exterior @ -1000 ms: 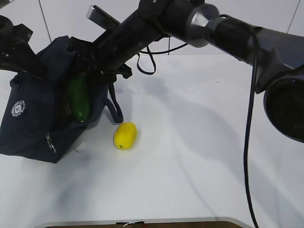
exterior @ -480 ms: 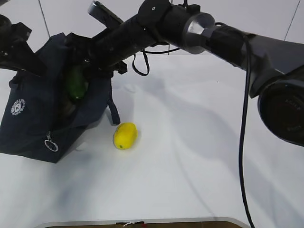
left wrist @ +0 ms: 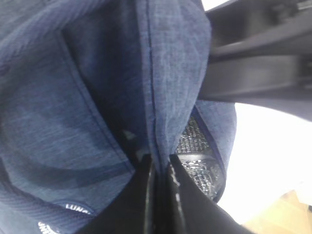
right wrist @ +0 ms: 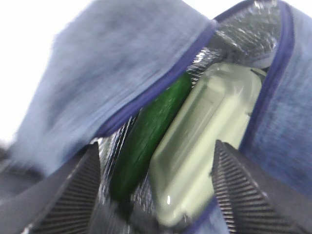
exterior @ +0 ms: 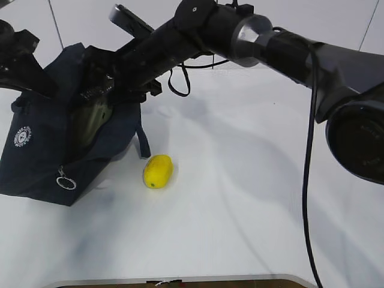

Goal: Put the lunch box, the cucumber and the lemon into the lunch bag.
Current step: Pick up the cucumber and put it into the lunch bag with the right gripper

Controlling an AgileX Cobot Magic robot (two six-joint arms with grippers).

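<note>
The navy lunch bag stands at the table's left with its top open. My left gripper is shut on the bag's upper fabric edge, and the jaws pinch the seam beside the silver lining. My right gripper reaches across into the bag's mouth and is open and empty. Just below it inside the bag, the dark green cucumber lies next to the lunch box with its pale green lid. The yellow lemon lies on the table right of the bag.
The bag's loop handle hangs down near the lemon. Its zipper ring dangles on the front side. The right arm spans the upper table. A white tabletop extends right and forward.
The cucumber, held over the bag's mouth a second ago, has gone down inside the bag. My right gripper has let go of it and stands open above it. The lemon has not moved.
</note>
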